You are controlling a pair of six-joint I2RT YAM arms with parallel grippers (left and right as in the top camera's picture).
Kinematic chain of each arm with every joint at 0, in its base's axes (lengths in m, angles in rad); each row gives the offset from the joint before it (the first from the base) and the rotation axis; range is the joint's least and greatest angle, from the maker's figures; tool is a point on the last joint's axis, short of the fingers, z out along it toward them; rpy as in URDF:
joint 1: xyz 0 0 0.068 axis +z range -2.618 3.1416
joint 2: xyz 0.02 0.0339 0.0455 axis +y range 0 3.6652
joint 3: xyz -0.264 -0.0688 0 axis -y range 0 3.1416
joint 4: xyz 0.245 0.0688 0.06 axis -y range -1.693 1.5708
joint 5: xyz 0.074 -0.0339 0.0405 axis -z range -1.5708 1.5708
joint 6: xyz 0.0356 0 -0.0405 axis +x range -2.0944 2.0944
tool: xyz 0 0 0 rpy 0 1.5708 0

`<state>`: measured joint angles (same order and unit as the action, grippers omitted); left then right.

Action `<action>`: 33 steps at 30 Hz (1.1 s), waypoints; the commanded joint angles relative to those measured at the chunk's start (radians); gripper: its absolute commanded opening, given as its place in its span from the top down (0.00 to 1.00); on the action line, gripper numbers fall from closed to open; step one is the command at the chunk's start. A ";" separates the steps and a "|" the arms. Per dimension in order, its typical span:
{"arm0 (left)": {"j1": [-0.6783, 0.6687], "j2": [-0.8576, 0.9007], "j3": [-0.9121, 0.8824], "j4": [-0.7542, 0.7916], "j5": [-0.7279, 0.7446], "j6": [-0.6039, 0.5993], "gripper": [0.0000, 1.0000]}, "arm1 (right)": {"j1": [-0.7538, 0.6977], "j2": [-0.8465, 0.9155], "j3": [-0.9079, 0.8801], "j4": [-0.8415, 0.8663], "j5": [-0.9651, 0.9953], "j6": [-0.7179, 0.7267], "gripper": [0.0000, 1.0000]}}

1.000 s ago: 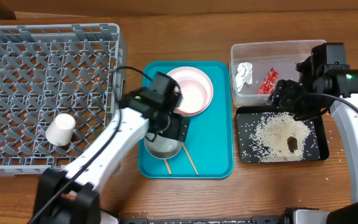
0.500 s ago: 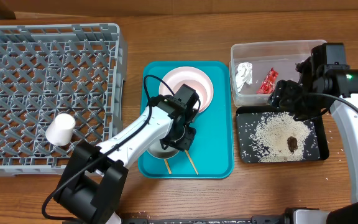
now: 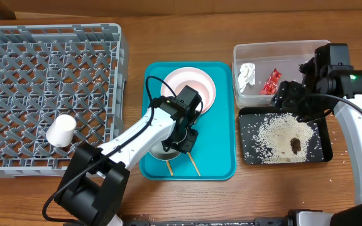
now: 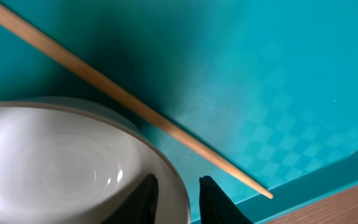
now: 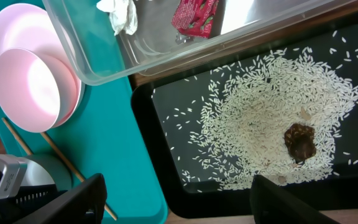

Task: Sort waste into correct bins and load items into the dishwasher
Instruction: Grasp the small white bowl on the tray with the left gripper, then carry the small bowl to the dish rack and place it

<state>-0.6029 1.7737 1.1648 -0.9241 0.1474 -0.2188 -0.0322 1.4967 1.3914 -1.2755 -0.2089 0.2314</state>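
My left gripper [image 3: 180, 139] is down in the teal tray, closing on the rim of the grey metal bowl [image 3: 161, 149]. In the left wrist view one finger is inside the bowl [image 4: 55, 162] and the other outside, at my left gripper [image 4: 178, 182]. A wooden chopstick [image 4: 135, 102] lies just beyond. Stacked pink bowls [image 3: 192, 91] sit behind. My right gripper [image 5: 178, 186] hangs open and holds nothing over the black tray [image 3: 250, 154], which has rice [image 3: 275, 132] and a brown lump [image 3: 295, 145] in it. The clear tub [image 3: 275, 47] holds a tissue [image 3: 247, 75] and a red wrapper [image 3: 271, 81].
The grey dish rack [image 3: 43, 75] fills the left side, with a white cup [image 3: 61, 130] lying near its middle, toward the front. The teal tray [image 3: 219, 157] stands between the rack and the bins. Two chopsticks [image 3: 193, 164] lie at its front edge.
One second ago my left gripper stood open above the bowl. It has since swung right, come down and begun closing on the bowl's rim. The right arm has not moved.
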 commanded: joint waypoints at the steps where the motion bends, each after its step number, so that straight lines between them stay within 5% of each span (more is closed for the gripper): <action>1: -0.009 0.005 -0.019 -0.006 -0.024 -0.043 0.81 | -0.001 -0.012 0.025 0.001 0.006 -0.004 0.25; 6: -0.009 0.005 -0.019 -0.006 -0.024 -0.051 0.96 | -0.001 -0.012 0.025 0.002 0.006 -0.004 0.25; 19: 0.007 -0.135 0.176 -0.118 -0.162 -0.170 0.96 | -0.001 -0.012 0.025 -0.006 0.007 -0.004 0.25; 28: 0.218 -0.258 0.379 -0.188 -0.151 0.039 0.96 | -0.001 -0.012 0.025 -0.006 0.007 -0.004 0.24; 33: 0.447 -0.257 0.423 -0.170 0.061 0.213 0.96 | -0.001 -0.012 0.025 -0.006 0.007 -0.004 0.25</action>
<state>-0.2626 1.5219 1.5661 -1.0992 0.0654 -0.1589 -0.0322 1.4967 1.3914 -1.2835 -0.2089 0.2317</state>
